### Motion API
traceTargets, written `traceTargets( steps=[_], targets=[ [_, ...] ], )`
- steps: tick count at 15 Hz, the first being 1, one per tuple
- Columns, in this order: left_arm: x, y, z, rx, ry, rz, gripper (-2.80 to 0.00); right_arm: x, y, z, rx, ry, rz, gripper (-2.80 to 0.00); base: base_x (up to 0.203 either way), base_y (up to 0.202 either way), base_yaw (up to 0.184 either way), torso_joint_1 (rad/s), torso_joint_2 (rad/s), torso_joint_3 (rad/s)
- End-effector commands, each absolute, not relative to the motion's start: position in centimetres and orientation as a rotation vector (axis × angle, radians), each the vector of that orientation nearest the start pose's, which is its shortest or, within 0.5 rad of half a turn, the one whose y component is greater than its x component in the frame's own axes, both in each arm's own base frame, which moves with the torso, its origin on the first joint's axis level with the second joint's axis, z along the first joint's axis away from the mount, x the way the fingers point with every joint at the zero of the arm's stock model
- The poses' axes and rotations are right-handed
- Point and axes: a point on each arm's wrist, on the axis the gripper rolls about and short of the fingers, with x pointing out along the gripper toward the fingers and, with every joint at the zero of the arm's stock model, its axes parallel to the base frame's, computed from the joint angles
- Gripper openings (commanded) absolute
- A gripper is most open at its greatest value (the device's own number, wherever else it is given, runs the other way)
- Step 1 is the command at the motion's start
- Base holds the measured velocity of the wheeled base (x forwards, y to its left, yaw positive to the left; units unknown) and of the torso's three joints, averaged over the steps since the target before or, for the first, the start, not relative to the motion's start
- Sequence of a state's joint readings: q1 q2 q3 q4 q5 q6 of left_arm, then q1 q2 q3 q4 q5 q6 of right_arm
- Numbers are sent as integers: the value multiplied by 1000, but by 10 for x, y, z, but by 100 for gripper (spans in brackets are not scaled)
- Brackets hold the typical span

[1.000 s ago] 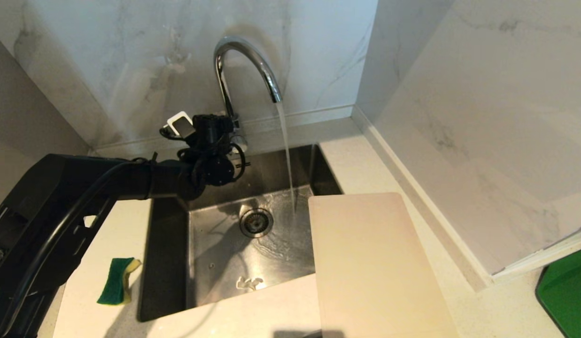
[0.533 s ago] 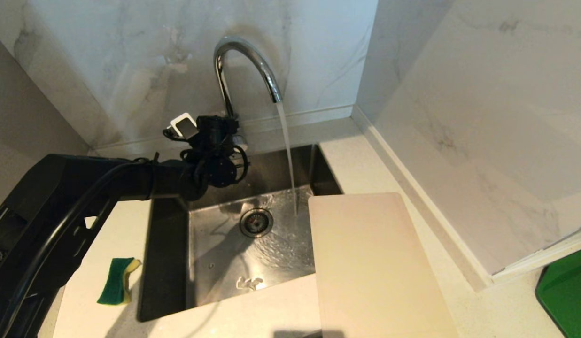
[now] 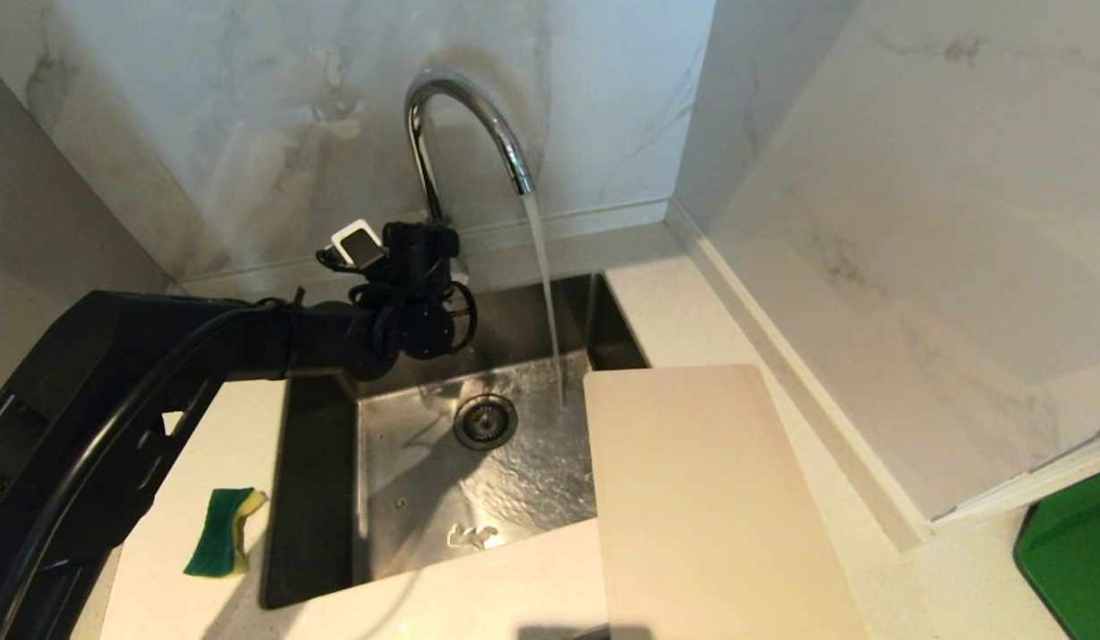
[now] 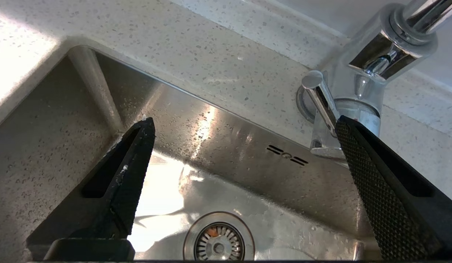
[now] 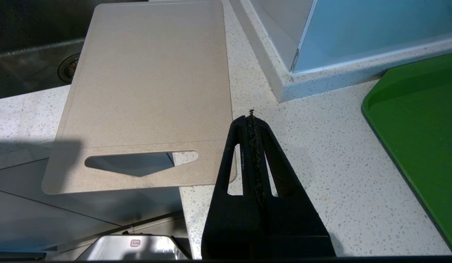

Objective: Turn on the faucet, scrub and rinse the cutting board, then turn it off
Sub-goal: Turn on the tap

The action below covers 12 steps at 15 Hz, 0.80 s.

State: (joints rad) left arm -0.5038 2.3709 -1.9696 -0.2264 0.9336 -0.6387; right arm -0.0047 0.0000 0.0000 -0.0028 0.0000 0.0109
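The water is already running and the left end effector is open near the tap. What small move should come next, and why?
Probably draw the open left end effector back from the faucet and toward the sponge. Water already streams into the sink, while the cutting board lies unscrubbed on the counter.

cutting board [image 3: 710, 507] near end beyond frame

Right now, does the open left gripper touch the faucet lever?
Cannot tell. In the left wrist view, one finger overlaps the lever, so neither contact nor gap shows plainly.
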Motion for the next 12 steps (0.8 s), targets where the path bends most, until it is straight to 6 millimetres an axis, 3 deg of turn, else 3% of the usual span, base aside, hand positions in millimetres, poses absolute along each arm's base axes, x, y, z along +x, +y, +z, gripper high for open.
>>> traceTargets(
  steps=[1, 7, 12],
  targets=[
    [444, -225, 196, -524, -19, 452, 0, -23, 0, 76, 11, -3, -5, -280, 0, 0, 0, 0, 0, 0],
    [453, -216, 198, -568, -77, 443, 0, -23, 0, 76, 11, -3, -5, -280, 0, 0, 0, 0, 0, 0],
    [464, -218, 179, -538, -102, 447, 0, -23, 0, 76, 11, -3, -5, -280, 0, 0, 0, 0, 0, 0]
  ],
)
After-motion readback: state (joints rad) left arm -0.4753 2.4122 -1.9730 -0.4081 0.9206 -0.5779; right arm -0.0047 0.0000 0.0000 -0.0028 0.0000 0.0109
